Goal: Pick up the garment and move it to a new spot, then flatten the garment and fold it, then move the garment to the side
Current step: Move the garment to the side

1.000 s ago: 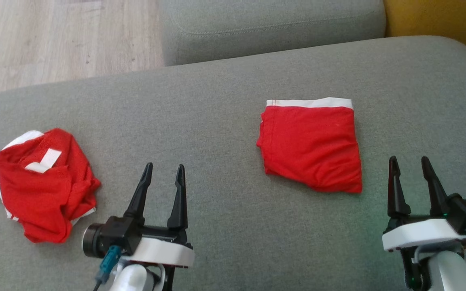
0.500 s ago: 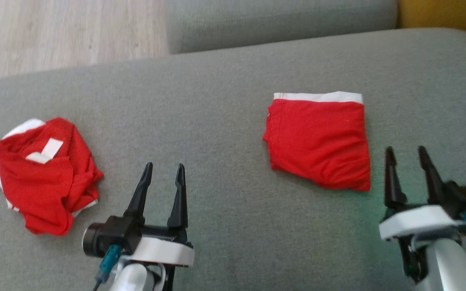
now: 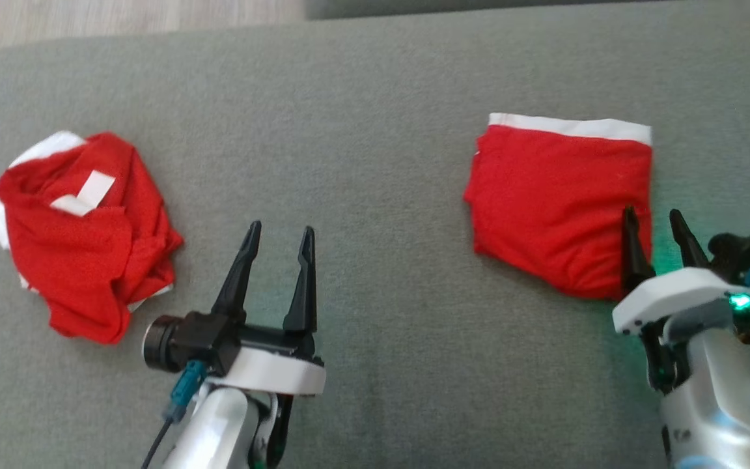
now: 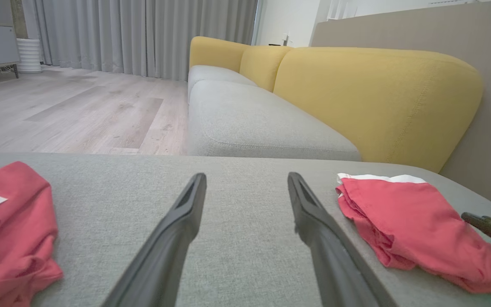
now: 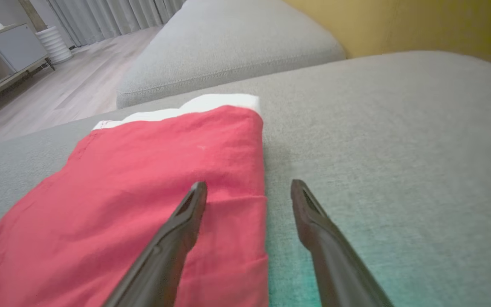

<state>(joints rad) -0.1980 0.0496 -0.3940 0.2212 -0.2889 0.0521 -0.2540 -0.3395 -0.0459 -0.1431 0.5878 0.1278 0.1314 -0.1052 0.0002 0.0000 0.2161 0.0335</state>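
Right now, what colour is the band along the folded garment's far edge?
White; the band shows best in the head view.

We're looking at a grey seat cushion (image 3: 375,130) in a matt, slightly coarse weave. The folded garment (image 3: 557,202) at the right of the frame seems soft, smooth matt cloth. The crumpled garment (image 3: 82,247) at the left has a more mesh-like knit. Both the left gripper (image 3: 282,228) and right gripper (image 3: 651,212) look like matt dark plastic, with glossy white wrist shells (image 3: 271,378) behind. The floor (image 4: 79,111) shows pale matt wood grain.

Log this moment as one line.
left hand open above sofa | right hand open, astride right edge of folded garment | crumpled garment untouched
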